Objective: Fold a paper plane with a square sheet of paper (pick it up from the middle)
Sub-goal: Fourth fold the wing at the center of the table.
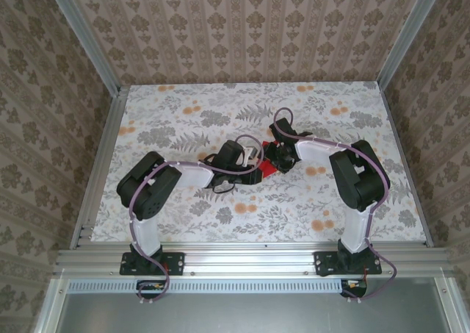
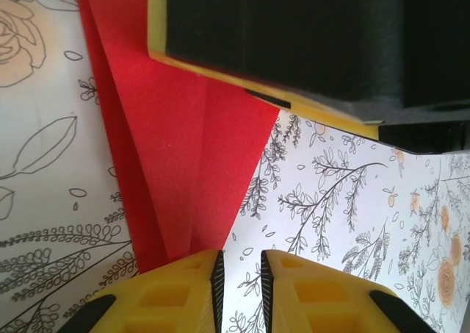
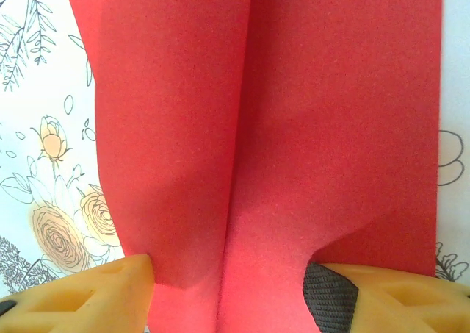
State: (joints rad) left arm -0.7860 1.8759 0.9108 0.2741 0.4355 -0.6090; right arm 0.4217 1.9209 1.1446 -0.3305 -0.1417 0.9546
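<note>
text: none readable
brands / labels: none readable
numbers / signs: none readable
paper (image 3: 294,127): plain red, no print
tablecloth (image 1: 220,208): flower pattern, no lettering
wall (image 1: 250,31): ornament pattern, no lettering
</note>
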